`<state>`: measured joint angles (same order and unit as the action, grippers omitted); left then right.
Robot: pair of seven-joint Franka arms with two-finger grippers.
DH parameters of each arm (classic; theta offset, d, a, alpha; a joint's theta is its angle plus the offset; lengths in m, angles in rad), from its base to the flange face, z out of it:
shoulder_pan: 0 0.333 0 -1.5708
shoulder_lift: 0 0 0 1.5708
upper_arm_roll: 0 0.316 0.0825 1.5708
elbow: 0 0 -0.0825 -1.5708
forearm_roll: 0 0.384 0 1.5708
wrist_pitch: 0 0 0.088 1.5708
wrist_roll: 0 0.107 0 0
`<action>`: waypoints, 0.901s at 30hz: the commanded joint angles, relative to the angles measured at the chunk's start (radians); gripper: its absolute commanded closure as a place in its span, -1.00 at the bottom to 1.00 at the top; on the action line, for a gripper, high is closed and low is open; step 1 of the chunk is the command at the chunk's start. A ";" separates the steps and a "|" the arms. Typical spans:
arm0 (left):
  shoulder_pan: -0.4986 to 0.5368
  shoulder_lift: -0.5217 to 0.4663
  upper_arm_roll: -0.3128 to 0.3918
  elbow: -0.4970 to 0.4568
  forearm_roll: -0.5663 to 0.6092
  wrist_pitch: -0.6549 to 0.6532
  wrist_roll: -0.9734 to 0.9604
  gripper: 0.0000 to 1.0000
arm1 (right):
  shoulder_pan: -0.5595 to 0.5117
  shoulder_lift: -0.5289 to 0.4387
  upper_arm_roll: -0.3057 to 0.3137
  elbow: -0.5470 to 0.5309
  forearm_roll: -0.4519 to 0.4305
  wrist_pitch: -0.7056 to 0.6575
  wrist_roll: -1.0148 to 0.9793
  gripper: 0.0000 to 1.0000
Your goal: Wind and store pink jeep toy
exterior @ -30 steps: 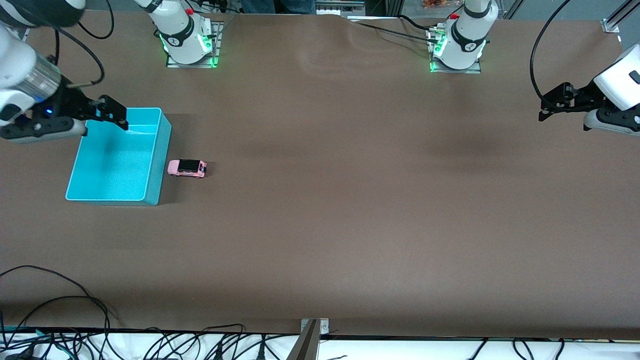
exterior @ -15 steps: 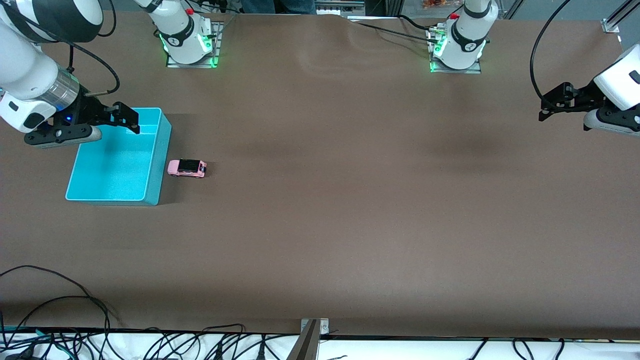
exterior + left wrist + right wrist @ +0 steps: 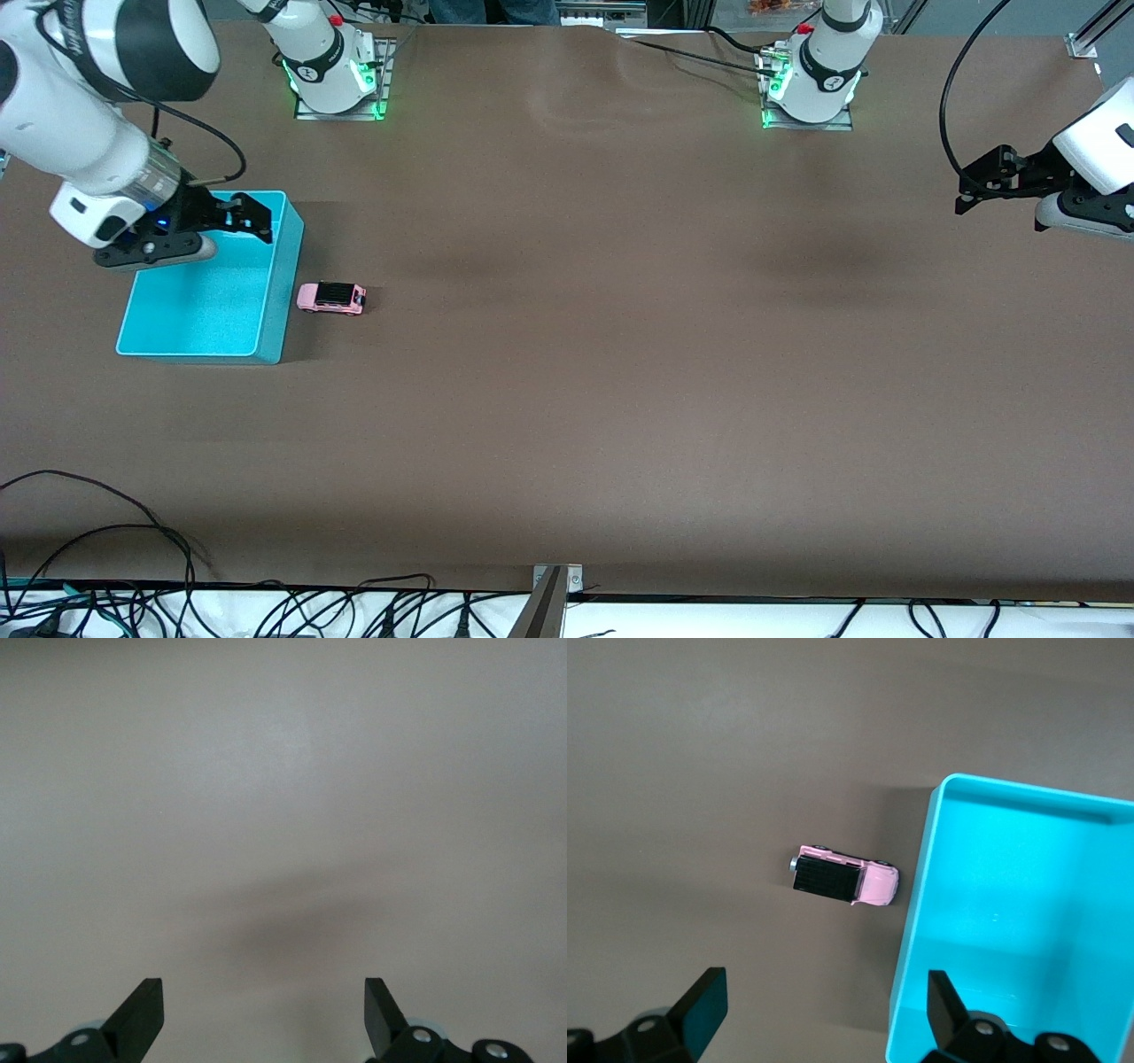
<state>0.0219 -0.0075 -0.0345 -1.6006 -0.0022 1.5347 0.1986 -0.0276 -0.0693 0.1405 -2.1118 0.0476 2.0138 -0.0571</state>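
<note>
The pink jeep toy (image 3: pixel 331 298) (image 3: pixel 843 877), boxy with a black roof, stands on the brown table. It sits just beside the turquoise bin (image 3: pixel 282 292) (image 3: pixel 1028 895), toward the left arm's end. My right gripper (image 3: pixel 259 220) (image 3: pixel 824 985) hangs open and empty. It is over the bin's corner nearest the robots' bases, and it is apart from the jeep. At the left arm's end of the table my left gripper (image 3: pixel 966 197) (image 3: pixel 264 988) waits above bare table, open and holding nothing.
The bin has nothing in it. Two arm bases with green lights (image 3: pixel 337 84) (image 3: pixel 811 89) stand along the table's edge farthest from the front camera. Cables (image 3: pixel 133 549) lie along the edge nearest that camera.
My right gripper has swung across the bin toward the jeep's side. The jeep, the bin and the left arm have not moved.
</note>
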 commanded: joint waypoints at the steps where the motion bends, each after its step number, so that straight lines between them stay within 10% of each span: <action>1: -0.004 -0.016 -0.001 -0.002 0.019 0.004 -0.007 -1.00 | -0.003 -0.018 0.007 -0.073 0.018 0.060 0.011 -1.00; 27: -0.005 -0.014 -0.001 -0.002 0.019 0.004 -0.007 -1.00 | -0.003 0.032 0.013 -0.298 0.018 0.328 0.141 -1.00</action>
<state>0.0219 -0.0077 -0.0345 -1.6005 -0.0022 1.5347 0.1986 -0.0279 -0.0546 0.1439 -2.3763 0.0477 2.2703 0.0481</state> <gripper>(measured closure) 0.000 0.000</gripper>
